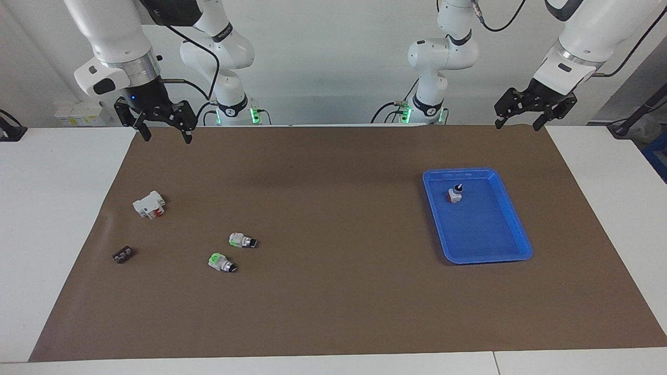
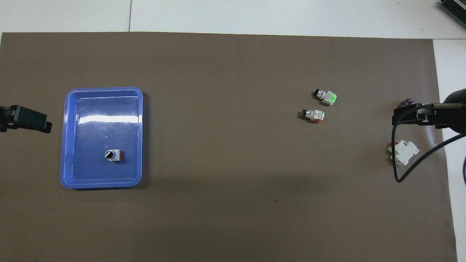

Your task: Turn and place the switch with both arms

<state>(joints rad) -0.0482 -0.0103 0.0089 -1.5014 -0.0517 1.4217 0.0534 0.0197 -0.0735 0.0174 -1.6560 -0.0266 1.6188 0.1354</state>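
The switch [image 1: 242, 240] with a whitish block, silver collar and black knob lies on its side on the brown mat toward the right arm's end; it also shows in the overhead view [image 2: 312, 114]. My right gripper [image 1: 167, 136] hangs open and empty over the mat's corner at its own end of the table, well apart from the switch; it shows at the edge of the overhead view [image 2: 415, 114]. My left gripper [image 1: 517, 125] hangs open and empty over the mat's corner at the left arm's end [image 2: 25, 120].
A bright green switch [image 1: 221, 262] lies just farther from the robots than the task switch. A red-based switch [image 1: 455, 195] stands in the blue tray [image 1: 484, 256]. A white breaker [image 1: 149, 204] and a small black block [image 1: 123, 254] lie near the right arm's end.
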